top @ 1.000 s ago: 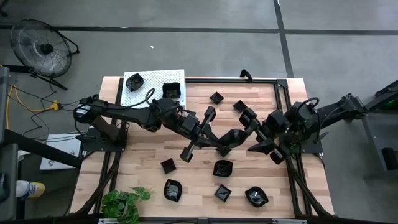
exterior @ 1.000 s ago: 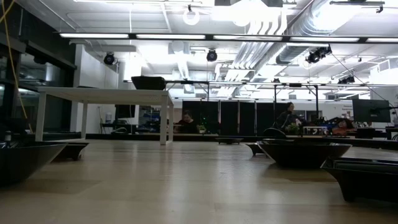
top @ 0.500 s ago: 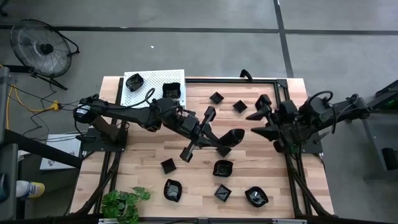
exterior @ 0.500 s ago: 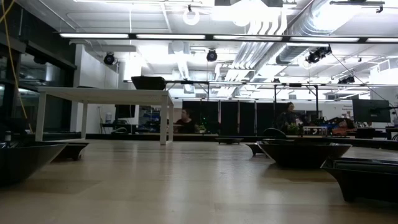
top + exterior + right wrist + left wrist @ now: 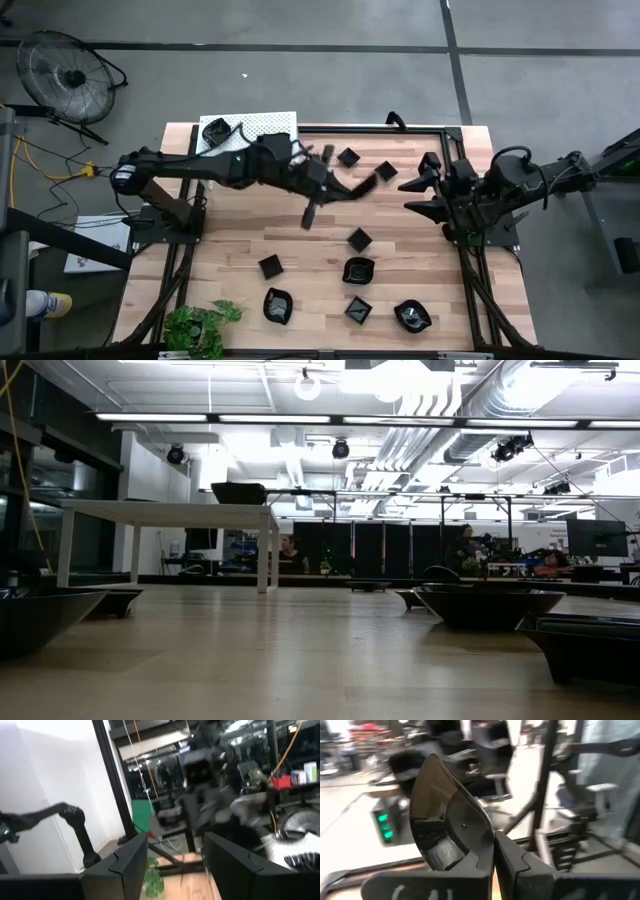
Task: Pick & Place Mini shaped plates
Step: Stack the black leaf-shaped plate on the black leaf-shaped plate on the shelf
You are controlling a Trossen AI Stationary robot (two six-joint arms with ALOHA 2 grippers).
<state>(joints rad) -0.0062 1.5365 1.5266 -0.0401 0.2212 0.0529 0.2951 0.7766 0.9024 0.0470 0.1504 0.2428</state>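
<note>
My left gripper (image 5: 345,189) reaches out over the table's middle, shut on a glossy black mini plate (image 5: 365,183), which shows in the left wrist view (image 5: 447,815). My right gripper (image 5: 418,196) hangs open and holds nothing near the right edge, apart from that plate; its fingers (image 5: 125,865) show in the right wrist view. Several more mini plates lie flat on the wood, among them a square one (image 5: 359,239) and a round one (image 5: 358,270). Two plates (image 5: 214,130) sit on the white shelf (image 5: 250,125). My left gripper pinches the plate's rim (image 5: 482,839) between its two fingers. The fingers lie level and point toward the table's right side. The plate stands on edge beyond the fingertips, lifted clear of the table.
Two small plates (image 5: 347,156) lie near the far edge, and several others (image 5: 278,304) along the near edge, looming large in the low view (image 5: 490,605). A black frame rail (image 5: 455,150) borders the table's far and right sides. A potted plant (image 5: 200,325) stands at the near left corner.
My left gripper has swung toward the table's far edge, carrying the plate clear of the table and uncovering a square plate beneath. My right gripper has moved toward the far edge, away from the held plate, staying open.
</note>
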